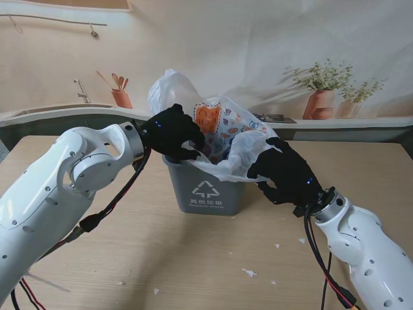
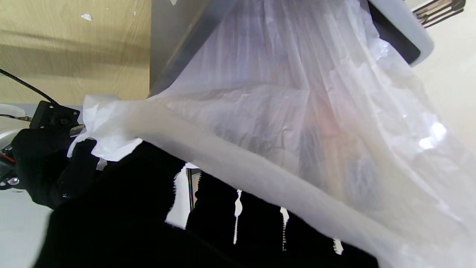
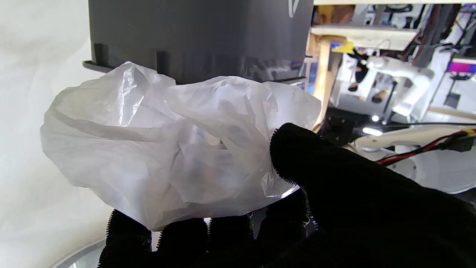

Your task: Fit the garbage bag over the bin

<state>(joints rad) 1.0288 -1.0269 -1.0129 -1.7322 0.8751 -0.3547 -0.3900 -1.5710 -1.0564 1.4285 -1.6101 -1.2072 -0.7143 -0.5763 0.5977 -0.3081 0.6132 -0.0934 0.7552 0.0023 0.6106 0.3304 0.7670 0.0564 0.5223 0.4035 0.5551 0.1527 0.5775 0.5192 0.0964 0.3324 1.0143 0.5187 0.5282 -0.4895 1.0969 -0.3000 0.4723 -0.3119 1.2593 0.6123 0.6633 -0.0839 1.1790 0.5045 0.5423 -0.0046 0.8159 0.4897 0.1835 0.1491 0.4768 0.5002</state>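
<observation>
- the grey bin (image 1: 206, 192) stands upright near the middle of the wooden table (image 1: 193, 258), its recycling mark facing me.
- the garbage bag (image 1: 222, 129), thin and see-through white, sits in the bin's mouth and billows up over it; a colourful print shows through its far side, too blurred to read.
- the left hand (image 1: 173, 132), in a black glove, is closed on the bag's edge at the bin's left rim; in the left wrist view the plastic (image 2: 282, 123) drapes across the fingers (image 2: 260, 223), so where each fingertip sits cannot be told.
- the right hand (image 1: 284, 171) grips a bunched wad of the bag at the bin's right rim; in the right wrist view the thumb (image 3: 316, 160) presses the wad (image 3: 167, 156) against the fingers, just beside the bin's dark wall (image 3: 200, 33).
- the bin's inside is hidden by the bag.
- small white scraps (image 1: 250, 272) lie on the table nearer to me; what they are cannot be made out.
</observation>
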